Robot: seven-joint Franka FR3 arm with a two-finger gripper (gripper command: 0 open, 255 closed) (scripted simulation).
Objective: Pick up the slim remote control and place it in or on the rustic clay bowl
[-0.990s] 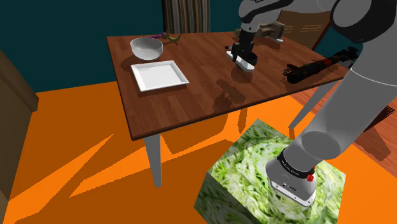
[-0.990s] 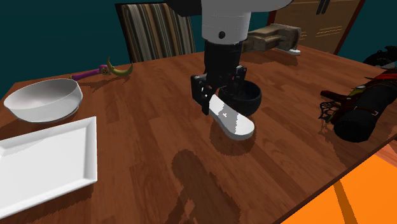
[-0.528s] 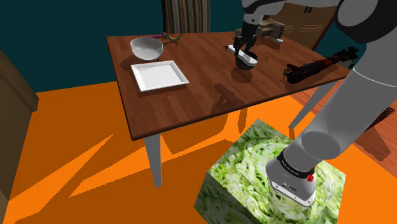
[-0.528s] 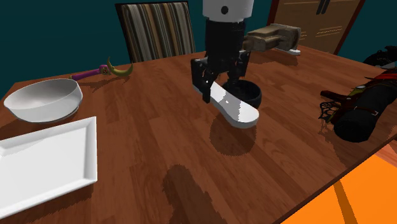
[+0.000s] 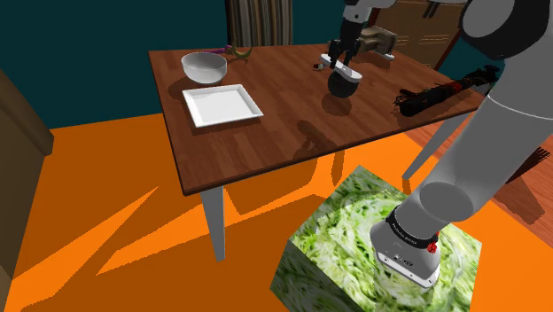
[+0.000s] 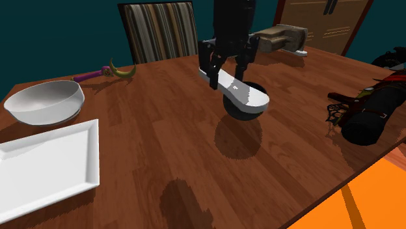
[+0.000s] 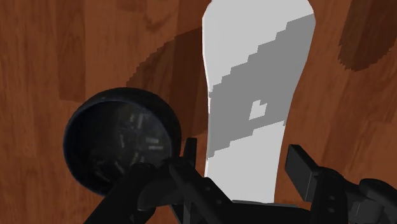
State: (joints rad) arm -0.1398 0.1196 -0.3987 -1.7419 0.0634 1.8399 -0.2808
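Observation:
My gripper (image 5: 339, 55) (image 6: 228, 75) (image 7: 242, 159) is shut on the slim white-and-grey remote (image 5: 342, 69) (image 6: 244, 95) (image 7: 254, 95) at one end. It holds the remote lifted off the brown table (image 5: 266, 133) (image 6: 162, 149), its free end slanting down. A dark round bowl (image 5: 341, 84) (image 6: 242, 112) (image 7: 121, 143) sits on the table just under and beside the remote. A pale bowl (image 5: 203, 66) (image 6: 44, 101) stands near the far corner, at the shoulder view's left.
A white square plate (image 5: 221, 105) (image 6: 39, 169) lies in front of the pale bowl. A purple item (image 6: 91, 76) with a yellow-green crescent head lies at the far edge. A black bundle (image 5: 434, 93) (image 6: 367, 110), a tan object (image 6: 280, 38) and a striped chair (image 6: 159, 29) flank the gripper.
The gripper has risen with the remote, from low over the table to higher over it. The bowl now shows below the remote.

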